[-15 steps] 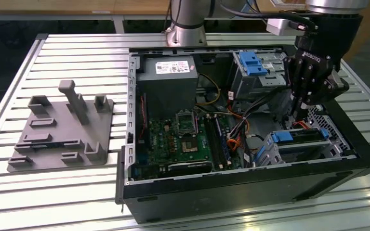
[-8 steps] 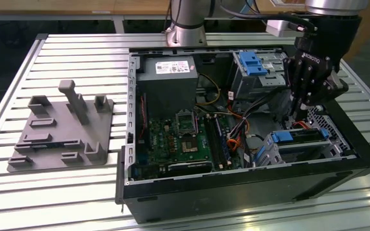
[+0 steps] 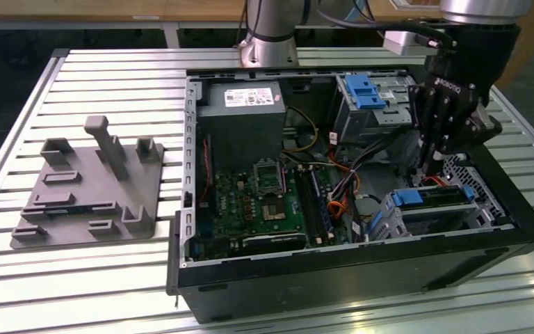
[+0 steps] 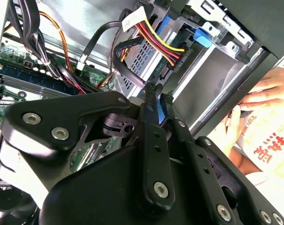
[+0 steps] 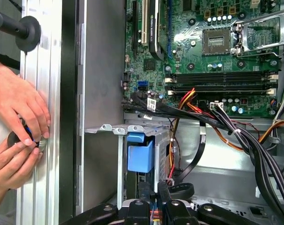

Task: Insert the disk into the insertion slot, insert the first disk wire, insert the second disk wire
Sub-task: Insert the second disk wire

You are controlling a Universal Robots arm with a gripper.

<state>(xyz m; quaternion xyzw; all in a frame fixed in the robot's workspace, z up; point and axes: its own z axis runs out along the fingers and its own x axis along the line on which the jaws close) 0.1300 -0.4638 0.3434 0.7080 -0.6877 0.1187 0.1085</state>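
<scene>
The disk [image 3: 427, 197], dark in a blue carrier [image 5: 141, 156], sits inside the insertion slot [image 3: 437, 221], the perforated metal cage at the case's corner on the exterior view's right. My gripper [image 3: 431, 174] hangs just above the disk's rear edge. In the second wrist view the gripper [image 4: 158, 93] has its fingers nearly together on the plug end of a black disk wire [image 4: 120, 58]. A red, yellow and black wire bundle [image 4: 156, 40] runs to a plug at the disk's back. In the first wrist view the gripper [image 5: 153, 187] points at the carrier.
A motherboard [image 3: 262, 198], a power supply [image 3: 244, 115] and a taller cage with a blue latch [image 3: 364, 90] fill the case. Loose cables [image 5: 235, 136] cross beside the slot. A person's hands [image 5: 17, 126] rest outside the case wall. A grey fixture [image 3: 91, 188] lies on the exterior view's left.
</scene>
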